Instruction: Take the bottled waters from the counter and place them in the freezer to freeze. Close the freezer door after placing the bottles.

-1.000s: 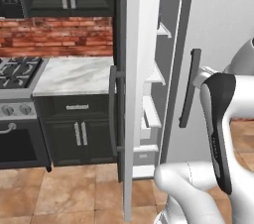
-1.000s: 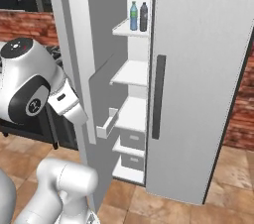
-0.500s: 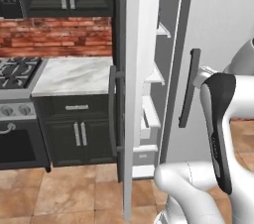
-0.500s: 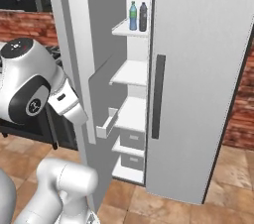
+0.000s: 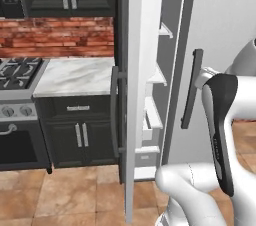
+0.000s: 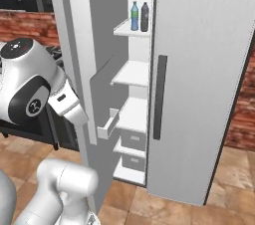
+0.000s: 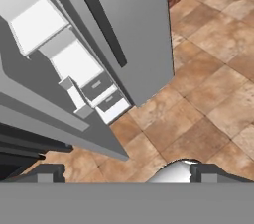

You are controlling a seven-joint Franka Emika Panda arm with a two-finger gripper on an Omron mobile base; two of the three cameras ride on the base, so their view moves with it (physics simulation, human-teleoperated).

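Two bottled waters stand side by side on the top shelf inside the freezer (image 6: 130,73): a blue one (image 6: 134,16) with a green cap and a dark one (image 6: 145,17). The freezer door (image 6: 74,45) hangs partly open, edge-on in the left base view (image 5: 131,95), with its dark bar handle (image 5: 115,111) facing the counter (image 5: 75,75). My gripper (image 7: 129,173) is open with nothing between its fingertips (image 7: 49,173). It looks down past the door (image 7: 49,114) at the freezer's drawers (image 7: 104,94) and the floor. My hand (image 6: 69,105) is out in front of the door's free edge, not hidden by it.
The wider fridge door (image 6: 199,69) is shut, its dark bar handle (image 6: 159,97) beside the freezer opening. A black gas stove (image 5: 15,70) adjoins the counter on the left, with black cabinets (image 5: 80,135) below. Tiled floor (image 7: 208,94) lies in front of the fridge.
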